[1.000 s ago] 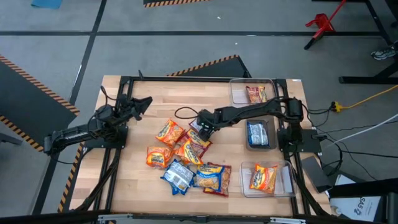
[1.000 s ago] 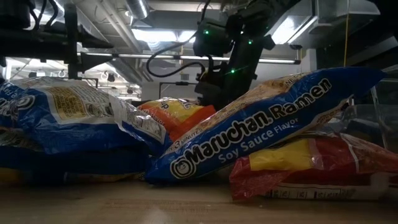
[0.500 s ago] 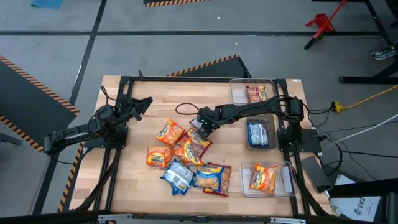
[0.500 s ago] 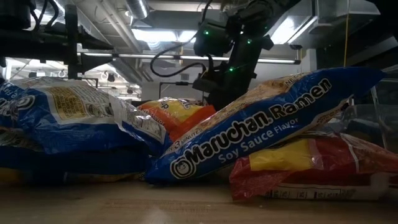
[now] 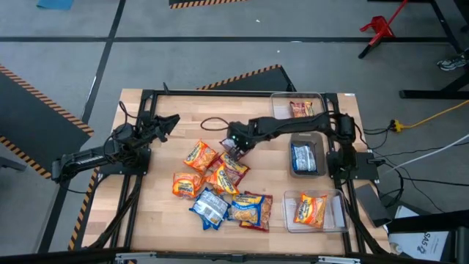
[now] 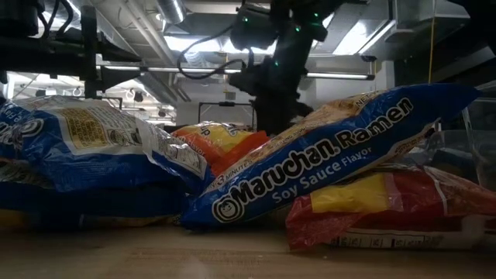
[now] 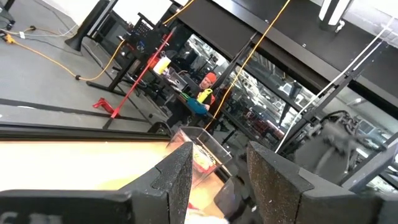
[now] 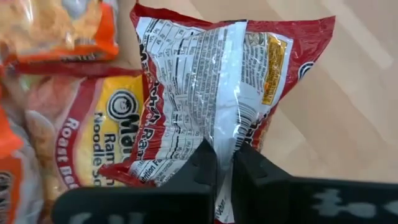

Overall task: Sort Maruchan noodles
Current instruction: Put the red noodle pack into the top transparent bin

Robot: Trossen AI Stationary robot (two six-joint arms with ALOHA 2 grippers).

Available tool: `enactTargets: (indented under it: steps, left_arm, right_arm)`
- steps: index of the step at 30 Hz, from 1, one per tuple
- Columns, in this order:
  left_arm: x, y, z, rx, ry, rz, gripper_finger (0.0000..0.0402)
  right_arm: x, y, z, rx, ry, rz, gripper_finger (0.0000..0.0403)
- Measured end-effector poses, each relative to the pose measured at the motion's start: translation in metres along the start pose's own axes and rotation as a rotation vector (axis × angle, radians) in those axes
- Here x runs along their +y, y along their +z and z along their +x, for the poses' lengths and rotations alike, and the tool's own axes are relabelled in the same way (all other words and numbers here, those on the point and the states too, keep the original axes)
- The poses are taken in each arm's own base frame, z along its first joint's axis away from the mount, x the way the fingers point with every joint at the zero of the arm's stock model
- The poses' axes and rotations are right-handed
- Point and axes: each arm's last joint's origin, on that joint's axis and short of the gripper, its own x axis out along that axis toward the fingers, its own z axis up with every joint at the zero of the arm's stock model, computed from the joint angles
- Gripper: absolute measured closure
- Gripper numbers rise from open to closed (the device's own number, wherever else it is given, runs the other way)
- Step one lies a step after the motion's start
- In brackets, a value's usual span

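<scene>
From above, the pale wooden tabletop [image 5: 157,213] carries a loose heap of crinkly plastic Maruchan noodle packets [image 5: 220,187] in orange, blue-and-yellow and dark red, lying just in front of the middle. Three rectangular plastic bins [image 5: 282,110] stand along the right side, one packet in each: a red one in the far bin, a blue one in the dark grey middle bin, an orange one in the near bin. The right end effector [image 5: 229,149] reaches across to the far edge of the heap and lifts the dark red packet [image 5: 234,163] there. The left end effector [image 5: 171,119] hangs over bare wood at the far left, well apart from the heap.

At table height, a blue-and-yellow soy sauce packet [image 6: 333,159] leans across a red-and-yellow one [image 6: 387,205], with another blue packet [image 6: 93,151] to the left and an orange one [image 6: 221,143] behind. A dark arm [image 6: 275,70] comes down behind them.

The left wrist camera shows its own two dark fingers [image 7: 180,177] standing apart with nothing between them, facing one of the clear bins and the room beyond.

The right wrist camera shows its fingers [image 8: 205,165] pinched tight on the near edge of the dark red packet, which is held back-side up with its white nutrition panel showing, beside a roast-beef packet [image 8: 81,124].
</scene>
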Motion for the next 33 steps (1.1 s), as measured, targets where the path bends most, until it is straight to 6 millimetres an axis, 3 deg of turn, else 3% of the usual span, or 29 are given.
enactTargets:
  steps: [9, 17, 20, 28, 33]
  left_arm:
    - [0.0, 0.0, 0.0, -0.001, 0.0, 0.0, 0.0255]
    - [0.0, 0.0, 0.0, 0.0, 0.001, 0.0, 0.0255]
    - [0.0, 0.0, 0.0, -0.001, 0.001, 0.0, 0.0255]
    - [0.0, 0.0, 0.0, -0.006, 0.002, -0.001, 0.0255]
    - [0.0, 0.0, 0.0, -0.005, 0.002, -0.001, 0.0255]
  right_arm:
    - [-0.031, 0.025, -0.045, -0.008, -0.013, 0.132, 0.0402]
    - [-0.092, 0.031, -0.118, -0.117, -0.144, 0.24, 0.0402]
    - [-0.119, 0.031, -0.136, -0.144, -0.227, 0.29, 0.0402]
    - [-0.167, 0.026, -0.144, -0.063, -0.355, 0.389, 0.0402]
    - [-0.184, 0.006, -0.137, -0.039, -0.367, 0.433, 0.0402]
